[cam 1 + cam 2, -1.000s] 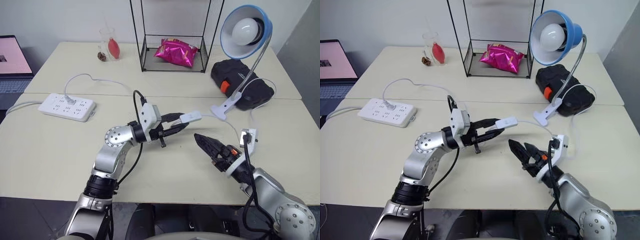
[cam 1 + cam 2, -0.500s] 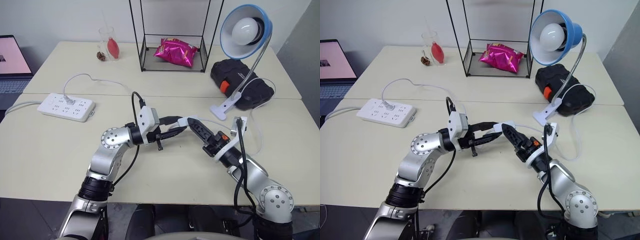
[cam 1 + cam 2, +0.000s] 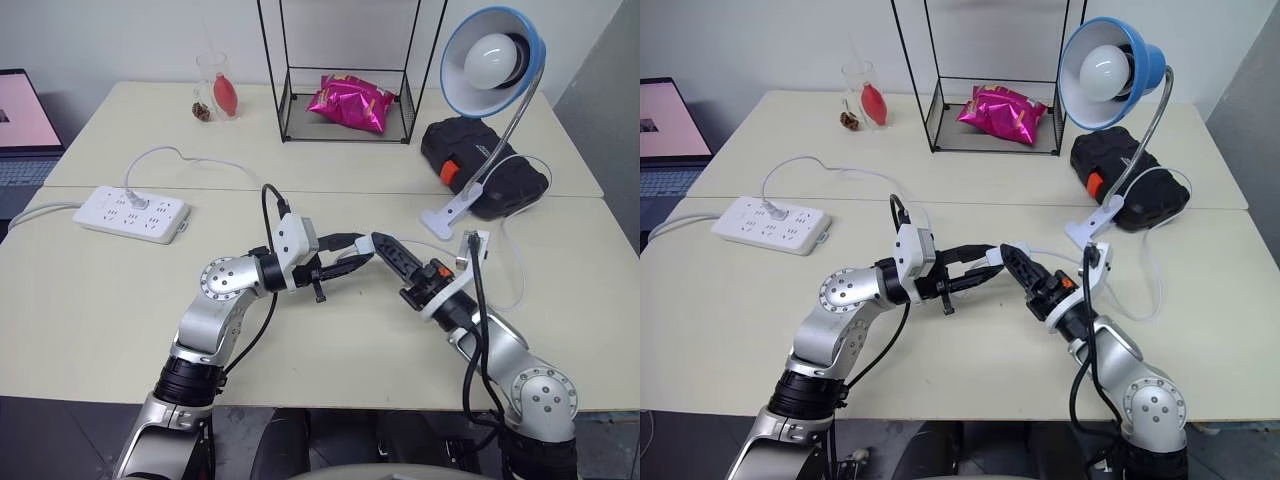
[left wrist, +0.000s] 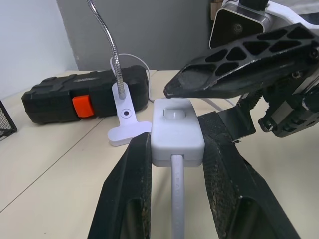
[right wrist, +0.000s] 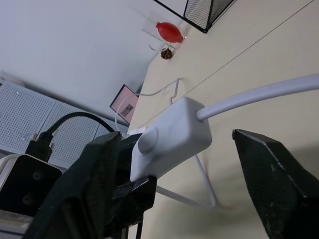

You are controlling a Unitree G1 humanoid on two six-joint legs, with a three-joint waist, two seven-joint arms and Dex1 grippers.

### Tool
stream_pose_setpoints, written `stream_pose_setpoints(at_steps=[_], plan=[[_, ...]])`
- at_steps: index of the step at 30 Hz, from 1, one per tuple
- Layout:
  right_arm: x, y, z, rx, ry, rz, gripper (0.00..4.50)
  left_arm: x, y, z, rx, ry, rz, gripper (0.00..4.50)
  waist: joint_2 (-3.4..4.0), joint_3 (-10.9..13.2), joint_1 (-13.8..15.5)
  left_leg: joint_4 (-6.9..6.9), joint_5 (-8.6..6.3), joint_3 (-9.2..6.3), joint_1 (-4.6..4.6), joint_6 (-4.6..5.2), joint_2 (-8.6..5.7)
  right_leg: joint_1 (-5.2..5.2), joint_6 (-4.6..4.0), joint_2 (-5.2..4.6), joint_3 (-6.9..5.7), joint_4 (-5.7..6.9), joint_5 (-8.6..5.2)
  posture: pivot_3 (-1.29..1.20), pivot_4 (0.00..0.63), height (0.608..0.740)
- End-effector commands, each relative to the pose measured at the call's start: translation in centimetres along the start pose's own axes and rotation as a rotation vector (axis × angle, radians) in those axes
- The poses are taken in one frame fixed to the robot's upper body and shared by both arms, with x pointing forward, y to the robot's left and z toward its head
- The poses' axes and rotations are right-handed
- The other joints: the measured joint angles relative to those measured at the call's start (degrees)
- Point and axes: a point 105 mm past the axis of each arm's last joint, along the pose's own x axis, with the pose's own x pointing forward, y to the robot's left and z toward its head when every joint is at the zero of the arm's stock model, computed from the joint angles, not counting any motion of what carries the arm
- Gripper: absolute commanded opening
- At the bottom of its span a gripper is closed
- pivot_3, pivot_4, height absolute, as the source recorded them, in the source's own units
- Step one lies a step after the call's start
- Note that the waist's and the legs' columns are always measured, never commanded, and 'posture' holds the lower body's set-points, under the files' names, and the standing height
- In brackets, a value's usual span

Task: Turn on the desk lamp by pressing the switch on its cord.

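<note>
With the switch (image 4: 177,130) clamped in the left gripper (image 4: 175,152) at frame centre, the right gripper (image 3: 385,245), jaws apart, is positioned at its button; a press is required next.

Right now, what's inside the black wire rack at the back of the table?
A shiny pink snack bag lies on the floor of the rack. Nothing else shows inside; what is under the bag is covered.
</note>
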Motion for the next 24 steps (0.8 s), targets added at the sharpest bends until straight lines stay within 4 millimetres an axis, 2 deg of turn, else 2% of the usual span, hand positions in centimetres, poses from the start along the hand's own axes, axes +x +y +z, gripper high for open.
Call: stream_pose_setpoints(at_steps=[1, 6, 11, 24], plan=[[0.2, 0.7, 0.3, 0.006, -0.017, 0.031, 2.58, 0.2, -0.6, 1.1, 0.045, -0.030, -0.031, 1.09, 0.00, 0.0, 0.0, 0.00, 0.00, -0.01, -0.02, 0.00, 0.00, -0.02, 0.00, 0.00, 0.00, 0.00, 0.00, 0.00, 0.150, 0.740], [0.3, 0.9, 0.3, 0.008, -0.013, 0.042, 1.44, 0.2, -0.7, 1.2, 0.053, -0.033, -0.034, 1.09, 0.00, 0.0, 0.0, 0.00, 0.00, 0.00, -0.14, 0.00, 0.00, -0.14, 0.00, 0.00, 0.00, 0.02, 0.00, 0.00, 0.150, 0.740], [0.4, 1.2, 0.3, 0.027, -0.014, 0.064, 0.56, 0.2, -0.8, 1.2, 0.057, -0.033, -0.033, 1.09, 0.00, 0.0, 0.0, 0.01, 0.00, 0.00, -0.25, 0.00, 0.00, -0.26, -0.01, 0.00, 0.00, 0.06, 0.01, 0.00, 0.150, 0.740], [0.5, 2.0, 0.9, 0.078, -0.045, 0.117, 0.47, 0.2, -0.9, 1.3, 0.060, -0.033, -0.029, 1.09, 0.00, 0.0, 0.0, 0.01, 0.01, 0.00, -0.25, 0.00, 0.00, -0.27, -0.01, 0.00, 0.00, 0.07, 0.01, 0.00, 0.150, 0.740]])
